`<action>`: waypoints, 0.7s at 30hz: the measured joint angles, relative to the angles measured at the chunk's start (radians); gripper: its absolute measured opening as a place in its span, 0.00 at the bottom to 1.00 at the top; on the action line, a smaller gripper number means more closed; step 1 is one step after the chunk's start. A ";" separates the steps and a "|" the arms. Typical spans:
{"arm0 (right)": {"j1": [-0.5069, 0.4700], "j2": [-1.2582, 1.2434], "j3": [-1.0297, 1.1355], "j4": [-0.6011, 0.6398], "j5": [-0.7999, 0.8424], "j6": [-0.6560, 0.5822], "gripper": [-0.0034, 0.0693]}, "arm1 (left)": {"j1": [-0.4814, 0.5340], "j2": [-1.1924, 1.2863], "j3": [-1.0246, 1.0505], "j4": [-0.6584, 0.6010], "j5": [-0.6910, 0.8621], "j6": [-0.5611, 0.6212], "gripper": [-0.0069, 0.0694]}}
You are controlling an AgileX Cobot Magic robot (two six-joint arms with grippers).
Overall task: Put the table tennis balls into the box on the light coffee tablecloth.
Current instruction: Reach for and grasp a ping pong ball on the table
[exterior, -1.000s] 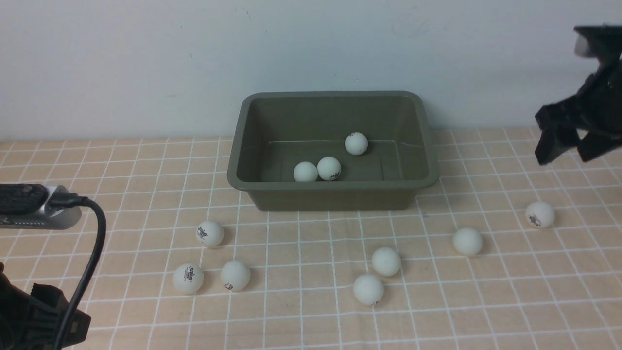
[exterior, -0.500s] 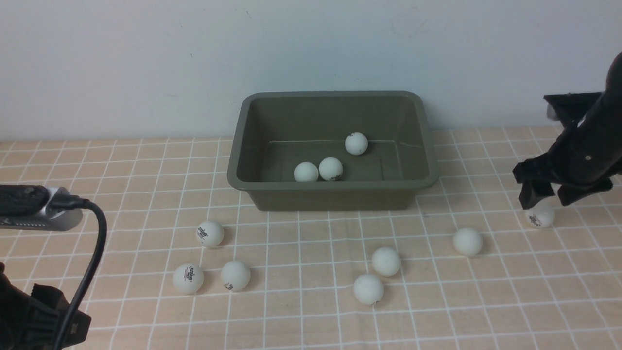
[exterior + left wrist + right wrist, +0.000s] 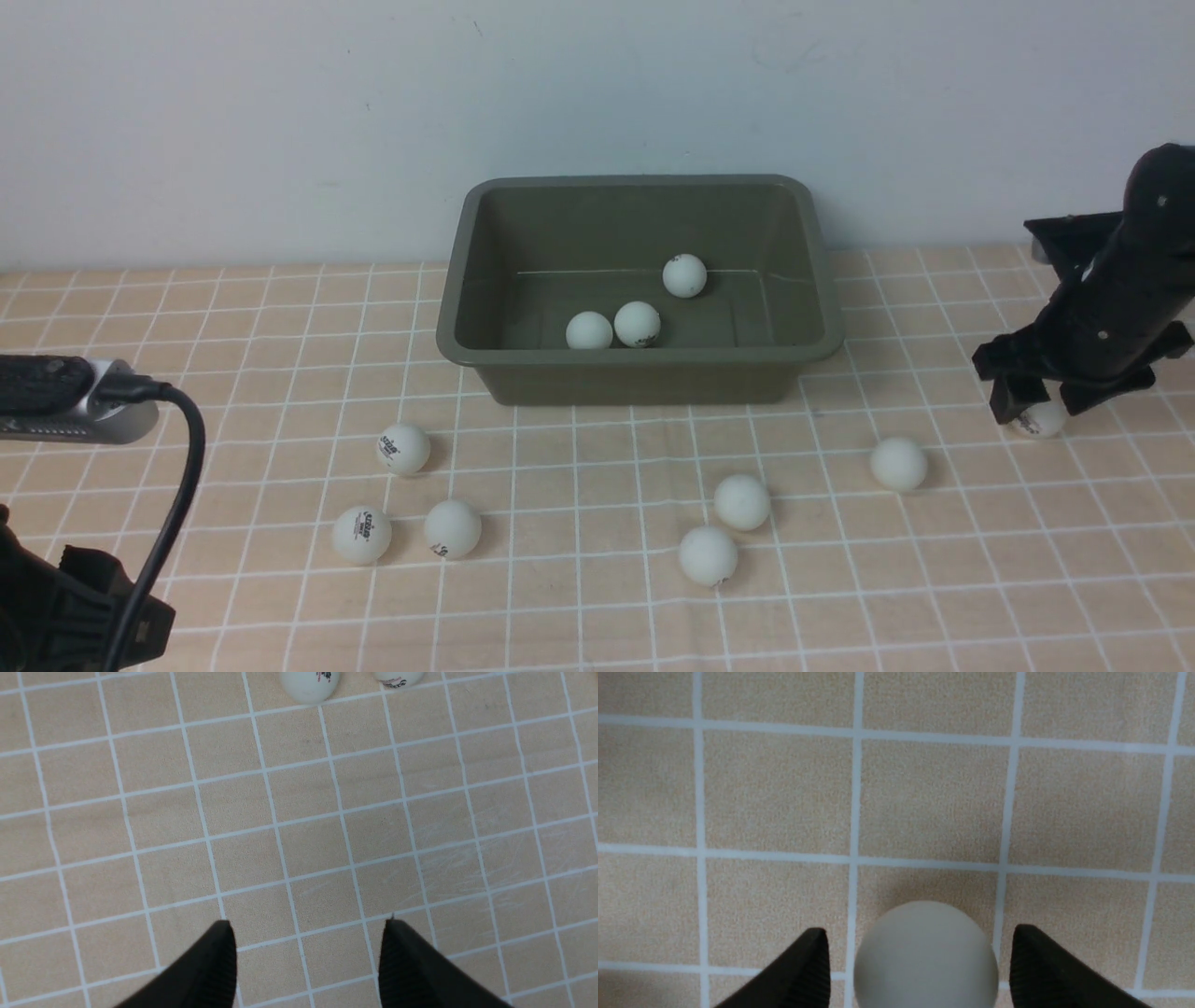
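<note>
Soft, even, fairly bright light falls from overhead. In the front view the table tennis balls lying on the tablecloth each throw a short, faint shadow to their right, and the box is dimmer inside than along its rim. That view is slightly soft and grainy. In the right wrist view the close ball has a blurred outline and a diffuse shadow on the cloth. The black fingers show only faint ribbing.

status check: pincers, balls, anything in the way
Right pincer open, astride a ball. Left pincer open, empty. Three balls in box. Nothing in the way.
</note>
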 joint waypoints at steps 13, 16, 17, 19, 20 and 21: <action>0.000 0.011 -0.097 0.058 0.116 0.017 0.55 | 0.000 0.000 0.000 0.000 0.000 0.000 0.54; 0.000 0.011 -0.194 0.131 0.182 -0.004 0.55 | 0.000 0.000 0.000 0.000 0.000 0.000 0.54; 0.000 0.011 -0.237 0.170 0.207 -0.019 0.55 | 0.000 0.000 0.000 0.000 0.000 0.000 0.54; 0.006 0.011 -0.332 0.261 0.254 -0.061 0.55 | 0.000 0.000 0.000 0.000 0.000 0.000 0.54; 0.010 0.011 -0.364 0.297 0.265 -0.081 0.55 | 0.000 0.000 0.000 0.000 0.000 0.000 0.54; 0.021 0.011 -0.395 0.331 0.273 -0.100 0.55 | 0.000 0.000 0.000 0.000 0.000 0.000 0.54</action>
